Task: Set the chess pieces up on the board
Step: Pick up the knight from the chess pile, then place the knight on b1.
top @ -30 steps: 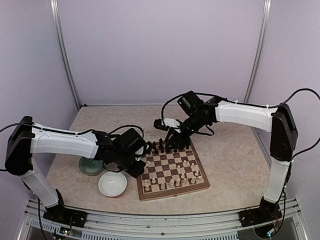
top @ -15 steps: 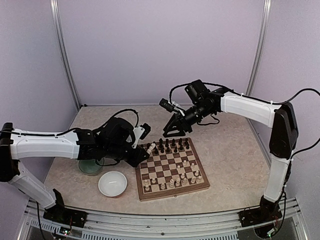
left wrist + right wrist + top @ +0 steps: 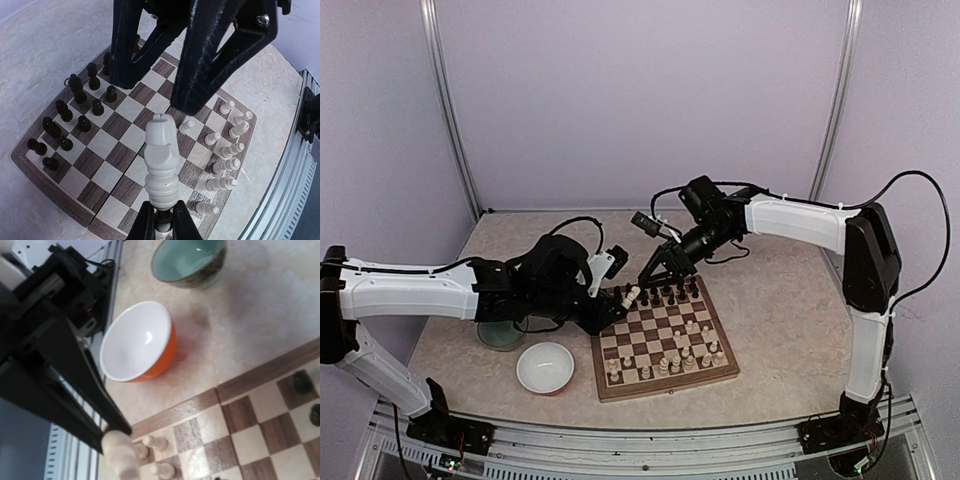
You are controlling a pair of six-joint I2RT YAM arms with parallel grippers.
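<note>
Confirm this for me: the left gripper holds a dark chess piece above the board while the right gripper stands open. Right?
Not quite. The piece in the left gripper is cream, not dark; the left wrist view shows it pinched by its base above the board. The right gripper does stand open.

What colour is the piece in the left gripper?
The piece is cream; left wrist view shows it best.

robot lab, aluminium-framed panel booth (image 3: 640, 100)
</note>
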